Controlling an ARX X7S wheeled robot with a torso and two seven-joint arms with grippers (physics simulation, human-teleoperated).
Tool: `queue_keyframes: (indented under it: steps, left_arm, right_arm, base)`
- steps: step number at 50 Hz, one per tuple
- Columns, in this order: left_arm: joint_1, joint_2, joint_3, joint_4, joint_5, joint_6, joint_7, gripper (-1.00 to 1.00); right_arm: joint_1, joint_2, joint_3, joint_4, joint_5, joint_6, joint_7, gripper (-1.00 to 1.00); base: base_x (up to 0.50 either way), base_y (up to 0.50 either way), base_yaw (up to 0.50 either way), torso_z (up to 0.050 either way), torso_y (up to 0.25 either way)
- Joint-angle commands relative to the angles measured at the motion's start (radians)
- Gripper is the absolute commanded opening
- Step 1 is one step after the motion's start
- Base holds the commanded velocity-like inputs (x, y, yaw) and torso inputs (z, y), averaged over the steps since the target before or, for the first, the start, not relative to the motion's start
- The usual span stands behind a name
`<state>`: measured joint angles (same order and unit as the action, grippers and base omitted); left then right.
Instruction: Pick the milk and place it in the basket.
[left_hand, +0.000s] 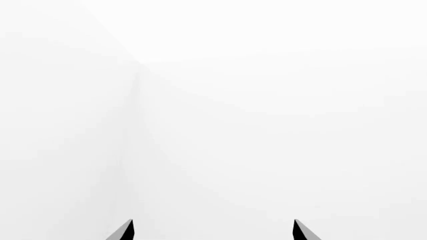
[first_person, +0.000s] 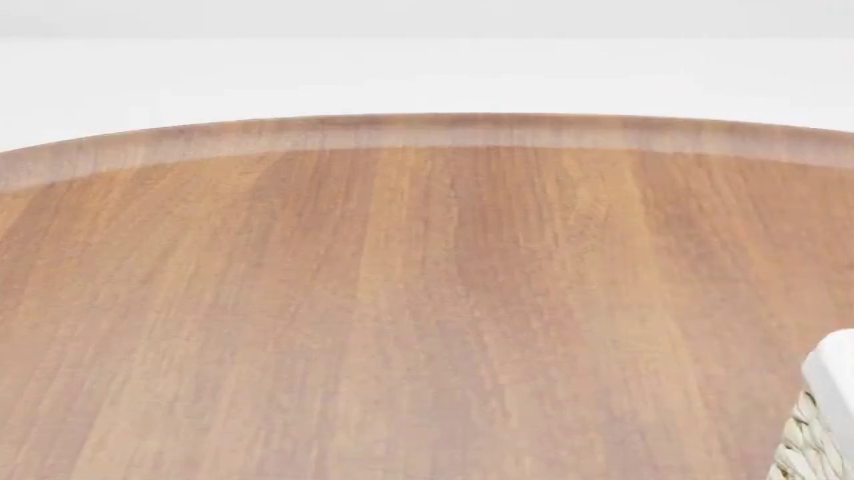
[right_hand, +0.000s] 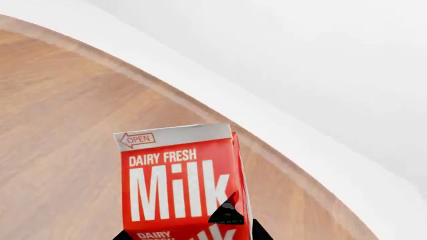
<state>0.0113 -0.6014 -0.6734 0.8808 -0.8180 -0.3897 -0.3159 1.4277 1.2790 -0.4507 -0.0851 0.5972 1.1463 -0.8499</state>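
The milk (right_hand: 179, 175) fills the lower middle of the right wrist view, its red side with white "Milk" lettering facing the camera. My right gripper (right_hand: 191, 234) is shut on it, one dark fingertip against each side of the carton, over the wooden table (right_hand: 53, 125). In the head view only a corner of the basket (first_person: 817, 440) shows at the lower right edge, woven wicker under a white cloth rim. Neither arm nor the milk appears in the head view. My left gripper (left_hand: 213, 230) is open, its two tips far apart with nothing between them, facing a plain white background.
The round wooden table (first_person: 400, 300) spans the head view, its curved far edge (first_person: 427, 130) against a white floor and wall. In the right wrist view the table's rim (right_hand: 280, 150) curves just beyond the carton.
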Motion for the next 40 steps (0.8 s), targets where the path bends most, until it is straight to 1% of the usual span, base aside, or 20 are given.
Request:
queue_keyframes:
  steps: [1,19,30,36,40]
  left_arm:
    - [0.001,0.016,-0.021,-0.003,0.024,0.006,0.02,1.0]
    - [0.007,0.017,-0.017,-0.004,0.029,0.012,0.021,1.0]
    - [0.008,0.013,-0.018,-0.002,0.026,0.012,0.019,1.0]
    - [0.011,0.014,-0.019,-0.002,0.026,0.014,0.019,1.0]
    - [0.013,0.014,-0.019,-0.003,0.028,0.016,0.02,1.0]
  right_arm:
    - [-0.018,-0.005,0.046,0.034,-0.028,-0.017,0.022,-1.0]
    - [-0.13,0.015,0.076,0.073,0.004,0.014,0.109,-1.0]
    - [-0.207,0.03,0.076,0.075,0.019,0.002,0.138,-1.0]
    - [-0.251,0.041,0.092,0.082,0.037,-0.002,0.168,-1.0]
    - [-0.302,0.051,0.134,0.093,0.076,0.004,0.215,-1.0]
  base:
    - [0.0,0.0,0.0,0.0,0.0]
    - [0.0,0.0,0.0,0.001,0.002]
    - [0.0,0.0,0.0,0.0,0.001]
    - [0.0,0.0,0.0,0.002,0.0]
    - [0.0,0.0,0.0,0.0,0.003]
